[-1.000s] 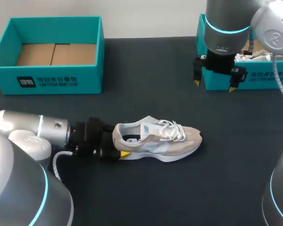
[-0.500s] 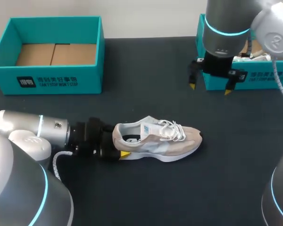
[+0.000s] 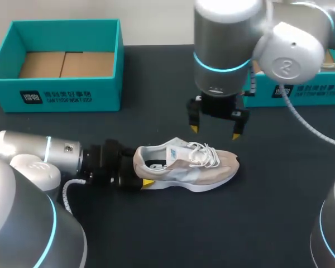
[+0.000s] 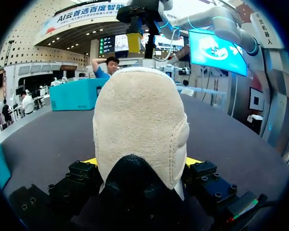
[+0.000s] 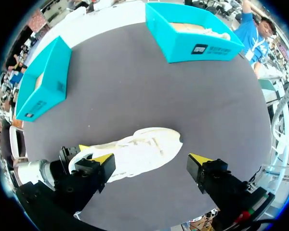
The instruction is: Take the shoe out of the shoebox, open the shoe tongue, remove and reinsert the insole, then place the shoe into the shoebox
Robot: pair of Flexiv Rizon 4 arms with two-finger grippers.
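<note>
Item under inspection: one beige suede-and-mesh running shoe with white laces and a white sole [image 3: 185, 165], standing on its sole on the dark table mat, outside both teal cardboard shoeboxes. The left gripper [image 3: 137, 169] is clamped on the heel, one yellow-tipped finger against each side. The shoe's long axis runs straight out ahead of that gripper, with the toe pointing away from it. The right gripper [image 3: 214, 132] hangs above the laced throat with its fingers spread wide and nothing between them. The line between its fingertips lies roughly along the shoe's length. Assessment: the shoe is probably light, with a soft upper that yields, while the heel cup and sole are the stiffer parts and suit the bracing grip. The tongue looks thin and pliable. Recommended hold is its upper edge near the label, avoiding the loose laces, which could snag.
</note>
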